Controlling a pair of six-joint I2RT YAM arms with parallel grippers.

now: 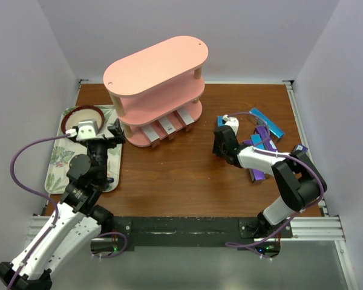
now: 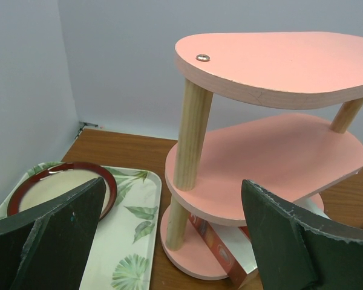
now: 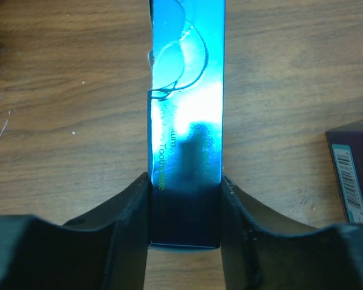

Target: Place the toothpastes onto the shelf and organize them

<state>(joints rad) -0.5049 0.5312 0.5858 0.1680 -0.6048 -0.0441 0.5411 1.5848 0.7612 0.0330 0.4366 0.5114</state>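
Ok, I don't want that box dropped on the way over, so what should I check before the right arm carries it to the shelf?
1. Right tool shut on the blue toothpaste box: ok, gripped near one end.
2. That box lifted off the table: cannot tell.
3. Purple box clear of the grip: ok, lying apart.
4. Room on the shelf: ok, the middle board looks bare.
5. Left tool clear of the shelf: ok, it hangs open with a gap before the shelf.
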